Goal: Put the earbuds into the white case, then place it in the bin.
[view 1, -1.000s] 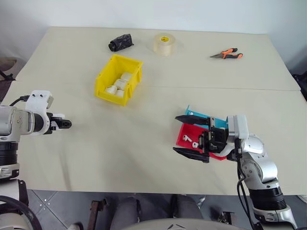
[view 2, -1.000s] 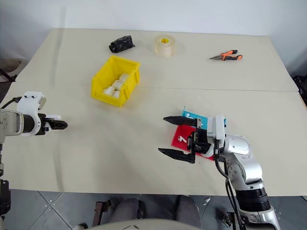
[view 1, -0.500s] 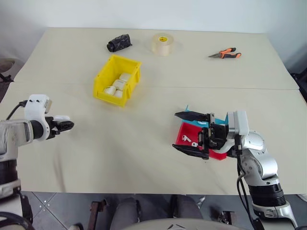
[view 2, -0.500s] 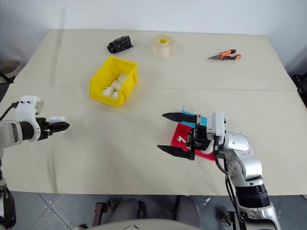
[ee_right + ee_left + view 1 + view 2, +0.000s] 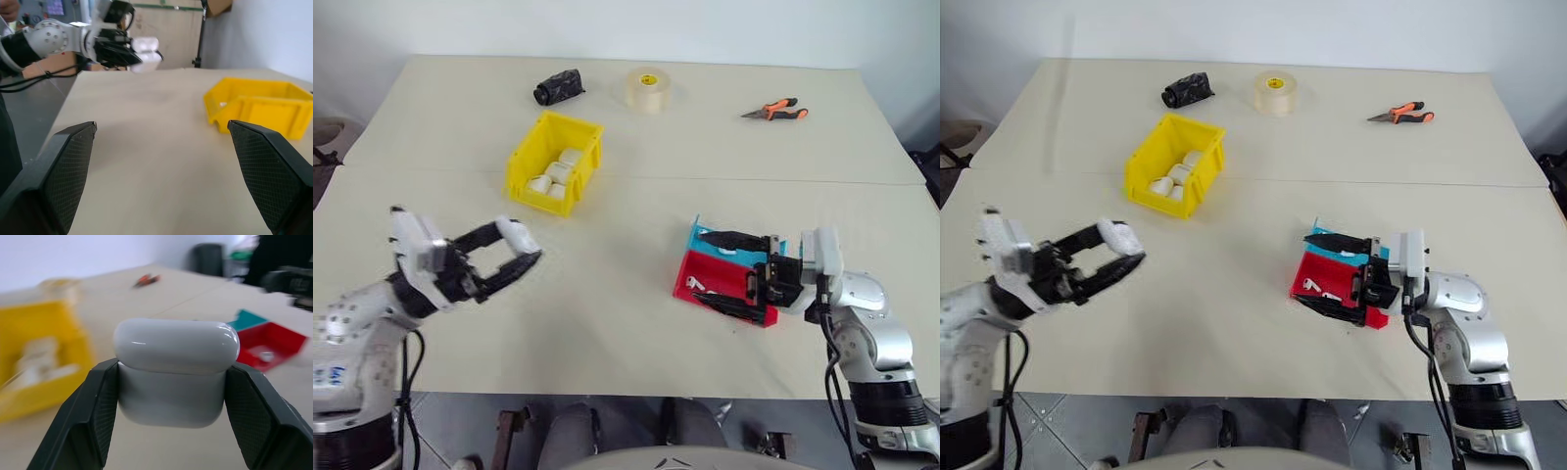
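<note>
white glossy pebble-shaped case (image 5: 176, 377) is now clamped in the left gripper (image 5: 514, 257), which swung in over the table toward the middle vs a sec ago, lid shut afaict. right gripper (image 5: 729, 269) jaws wide, straddling the red-and-blue plastic tray (image 5: 690, 275) w/ tiny white earbuds (image 5: 696, 285) inside. bright yellow plastic bin (image 5: 529, 163) already has several whitish cases.

Both arms have rounded silver-grey metal shells with black rings at the joints. Each wrist carries a small white box. A thin black cable runs beside each forearm. The left gripper (image 5: 521, 251) and the right gripper (image 5: 717, 269) each have two long black fingers (image 5: 100, 418) that narrow to a point, with a fine cross-hatched pattern on the inner pads.
</note>
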Motion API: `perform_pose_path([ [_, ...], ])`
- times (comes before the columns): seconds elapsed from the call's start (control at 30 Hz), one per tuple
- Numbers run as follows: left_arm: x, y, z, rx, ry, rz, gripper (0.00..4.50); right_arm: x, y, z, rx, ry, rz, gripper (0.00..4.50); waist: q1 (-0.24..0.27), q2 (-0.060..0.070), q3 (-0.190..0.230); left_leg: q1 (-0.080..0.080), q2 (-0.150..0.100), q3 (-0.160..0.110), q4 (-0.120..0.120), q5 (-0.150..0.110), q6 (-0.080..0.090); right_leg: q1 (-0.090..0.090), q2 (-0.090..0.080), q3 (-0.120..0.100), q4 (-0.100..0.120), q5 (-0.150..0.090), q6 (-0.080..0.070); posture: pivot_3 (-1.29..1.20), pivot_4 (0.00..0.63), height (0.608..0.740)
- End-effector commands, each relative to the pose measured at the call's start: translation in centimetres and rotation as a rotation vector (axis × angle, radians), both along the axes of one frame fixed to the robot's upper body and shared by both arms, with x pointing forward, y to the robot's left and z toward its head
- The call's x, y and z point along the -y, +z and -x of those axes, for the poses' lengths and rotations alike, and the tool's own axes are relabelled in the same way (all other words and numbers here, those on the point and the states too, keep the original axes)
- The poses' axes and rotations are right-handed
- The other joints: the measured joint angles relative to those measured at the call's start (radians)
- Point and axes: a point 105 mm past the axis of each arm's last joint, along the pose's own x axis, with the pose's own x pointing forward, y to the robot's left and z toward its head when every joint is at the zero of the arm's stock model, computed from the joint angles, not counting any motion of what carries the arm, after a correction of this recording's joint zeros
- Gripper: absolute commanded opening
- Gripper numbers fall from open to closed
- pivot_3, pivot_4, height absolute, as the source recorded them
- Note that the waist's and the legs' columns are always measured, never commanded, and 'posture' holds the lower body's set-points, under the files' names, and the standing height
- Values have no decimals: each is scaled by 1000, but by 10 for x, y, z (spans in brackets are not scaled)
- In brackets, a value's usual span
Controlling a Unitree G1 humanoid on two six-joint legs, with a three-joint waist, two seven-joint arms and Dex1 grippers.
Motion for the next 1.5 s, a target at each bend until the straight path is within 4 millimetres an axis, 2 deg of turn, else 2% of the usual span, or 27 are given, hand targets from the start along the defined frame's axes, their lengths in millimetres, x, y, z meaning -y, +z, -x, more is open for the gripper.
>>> perform_pose_path([
  [0.03, 28, -2, 10, 146, -123, -30, 2802, 16, 7, 5, 38, -60, 21, 4500, 0, 0, 0, 0, 0, 0, 0, 0, 0, 0, 0, 0, 0, 0, 0, 0, 150, 740],
  [0.17, 62, -9, 13, 230, -252, 18, 2802, 36, 8, 12, 29, -144, 57, 4500, 5, 0, 0, 0, 0, 0, 0, 0, 0, 0, 0, 0, 0, 0, 0, 0, 150, 740],
  [0.3, 86, -7, 10, 296, -338, 94, 2802, 54, 9, 23, 15, -227, 93, 4500, 17, 0, 0, 0, 0, 1, 1, 0, 0, 0, 0, 0, 0, 0, 0, 0, 150, 740],
  [0.47, 101, -4, 6, 401, -376, 143, 2802, 68, 5, 35, -17, -298, 146, 4500, 21, 0, 0, 0, 0, 1, 1, 0, 1, 1, 0, 0, 0, 0, 0, 0, 150, 740],
  [0.57, 110, -7, 3, 384, -432, 153, 2802, 75, -4, 40, -102, -377, 230, 4500, 22, 0, 0, 0, 0, 1, 1, 0, 1, 1, 0, 0, -1, 0, 0, 0, 150, 740],
  [0.67, 114, -10, 2, 368, -460, 144, 2802, 70, -13, 42, -194, -396, 310, 4500, 21, 0, 0, 0, 0, 0, 1, 0, 1, 1, 0, 0, -1, 0, 0, 0, 150, 740],
  [0.77, 115, -14, 2, 349, -484, 115, 2802, 56, -18, 45, -289, -366, 393, 4500, 19, 1, -1, 0, 0, 0, 1, 0, 1, 1, 0, 0, -1, 0, 0, 0, 150, 740],
  [0.9, 114, -17, -1, 327, -482, 89, 2802, 41, -31, 39, -385, -391, 583, 4500, 20, 1, -1, 0, 1, -1, 2, 0, 1, 1, 1, 0, -1, 0, 0, 0, 150, 740],
  [1.17, 114, -20, -3, 324, -473, 57, 2802, 15, -32, 9, -364, -444, 723, 4500, 20, 1, -1, -2, 1, -4, 4, 0, 1, 1, 0, -3, -2, 0, 0, 0, 150, 740],
  [1.33, 115, -19, -3, 326, -464, 54, 2802, 11, -35, 2, -335, -436, 838, 4500, 20, 1, -1, -4, 1, -4, 4, 0, 1, 1, 0, -4, -2, 0, 0, 0, 150, 740],
  [1.5, 116, -19, -2, 328, -456, 54, 2802, 4, -30, -3, -319, -424, 880, 4500, 18, 1, -1, -4, 1, -4, 5, 0, 1, 1, 0, -4, -2, 0, 0, 0, 150, 740],
])
